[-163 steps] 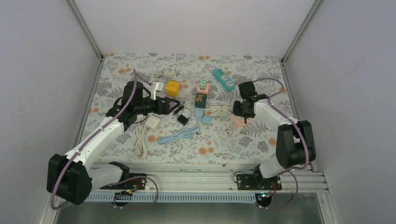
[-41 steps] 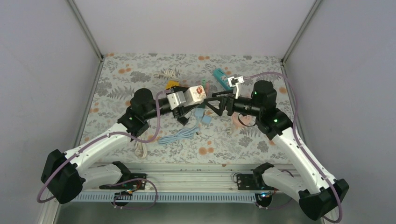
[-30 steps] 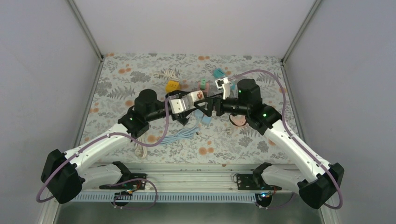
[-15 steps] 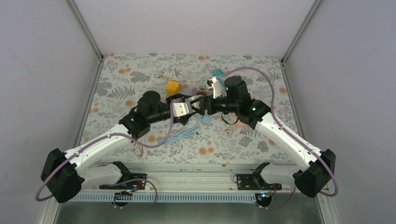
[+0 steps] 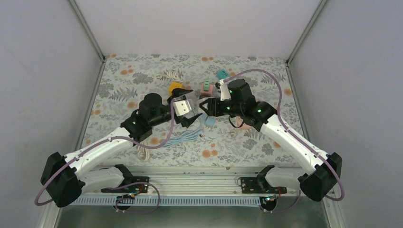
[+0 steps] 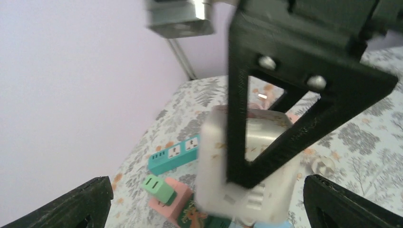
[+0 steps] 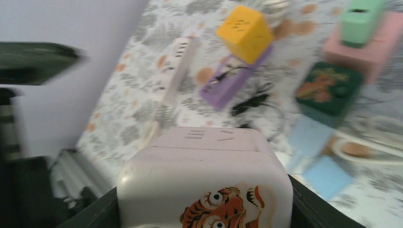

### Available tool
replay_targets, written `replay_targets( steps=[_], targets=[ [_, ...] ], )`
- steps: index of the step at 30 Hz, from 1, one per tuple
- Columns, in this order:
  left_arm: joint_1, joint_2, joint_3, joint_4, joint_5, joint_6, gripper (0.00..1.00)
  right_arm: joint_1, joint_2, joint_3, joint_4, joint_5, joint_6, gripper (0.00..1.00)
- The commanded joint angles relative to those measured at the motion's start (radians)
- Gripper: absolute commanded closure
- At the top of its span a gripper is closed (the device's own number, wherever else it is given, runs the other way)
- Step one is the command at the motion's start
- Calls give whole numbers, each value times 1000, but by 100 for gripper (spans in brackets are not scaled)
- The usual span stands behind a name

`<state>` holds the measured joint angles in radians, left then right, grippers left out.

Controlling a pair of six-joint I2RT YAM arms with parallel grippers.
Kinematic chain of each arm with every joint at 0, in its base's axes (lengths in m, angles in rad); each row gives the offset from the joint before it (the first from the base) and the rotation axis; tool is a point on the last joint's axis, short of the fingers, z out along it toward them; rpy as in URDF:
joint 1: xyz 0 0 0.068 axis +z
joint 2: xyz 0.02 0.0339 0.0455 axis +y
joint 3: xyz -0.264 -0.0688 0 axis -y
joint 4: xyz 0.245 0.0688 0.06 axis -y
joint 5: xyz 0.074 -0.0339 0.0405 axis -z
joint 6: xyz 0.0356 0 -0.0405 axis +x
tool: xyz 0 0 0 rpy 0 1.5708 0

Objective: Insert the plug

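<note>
A white cable (image 5: pixel 142 149) lies by the near edge of the bench (image 5: pixel 266 142), left of centre. A blue cable (image 5: pixel 182 137) lies just beyond it, toward the middle.

Above the middle of the bench the two arms meet in the air. The white cube (image 5: pixel 182 106), with a tiger sticker on one face, hangs between them, clear of the bench. The right end effector (image 7: pixel 204 203) is clenched on it; in the right wrist view its dark fingers sit against both sides of the cube. The left end effector (image 5: pixel 190 105) is released, its fingers spread wide on either side of the cube and apart from it. The left wrist view shows them far out at the lower corners, with the cube and one black finger of the right end effector between them.

Under the cube, two pale blue blocks (image 5: pixel 207 121) and a dark green block (image 7: pixel 330 90) lie on the bench. Farther back a yellow cube (image 7: pixel 244 33) sits beside a purple block (image 7: pixel 233 78). A pink block (image 7: pixel 375 50) carries a green plug (image 7: pixel 363 16) on top. A teal strip (image 6: pixel 176 154) lies nearest the far edge.
</note>
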<state>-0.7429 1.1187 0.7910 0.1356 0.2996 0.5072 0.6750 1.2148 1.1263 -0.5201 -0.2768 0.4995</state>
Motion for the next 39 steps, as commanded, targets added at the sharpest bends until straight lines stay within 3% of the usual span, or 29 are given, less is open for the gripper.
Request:
replay_targets(
  steps=[1, 5, 9, 16, 23, 31, 39],
  targets=[
    [-1, -77, -27, 91, -137, -192, 0, -69, -25, -5, -103, 218, -94, 70],
    [-1, -185, -63, 82, -284, -369, 0, -198, -60, -61, -174, 331, -142, 70],
    [14, -309, -114, 39, -521, -577, 0, -350, -89, -91, -217, 358, -174, 70],
    [72, -500, -206, -43, -597, -764, 0, -570, -46, -116, -268, 362, -142, 75],
    [96, -555, -225, -108, -551, -782, 0, -663, 21, -132, -255, 337, -112, 78],
    [110, -519, -187, -167, -609, -754, 0, -664, 134, -140, -224, 279, -124, 79],
    [117, -528, -196, -161, -561, -734, 0, -658, 247, -133, -215, 264, -164, 83]
  ],
)
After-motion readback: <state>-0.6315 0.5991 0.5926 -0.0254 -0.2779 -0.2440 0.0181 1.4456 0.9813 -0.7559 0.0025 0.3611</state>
